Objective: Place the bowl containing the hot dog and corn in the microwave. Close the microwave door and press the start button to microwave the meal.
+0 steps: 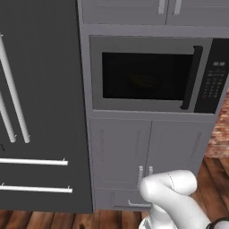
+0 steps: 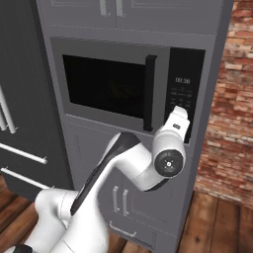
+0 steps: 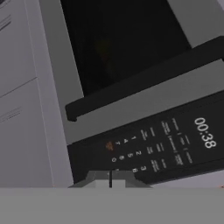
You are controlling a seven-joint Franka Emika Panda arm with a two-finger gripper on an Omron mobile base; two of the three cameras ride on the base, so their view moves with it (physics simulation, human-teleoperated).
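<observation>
so the microwave door (image 2: 106, 86) is shut flush in the microwave (image 1: 150, 74), and something yellowish shows faintly behind the dark glass, probably the corn (image 1: 143, 81); can't make out the bowl; the gripper (image 3: 110, 178) has its fingers pinched together, empty, right up at the bottom edge of the keypad panel (image 3: 162, 144); display reads 00:38; looks like the start-button step; next it needs a straight poke on the right key, not a neighbour
</observation>
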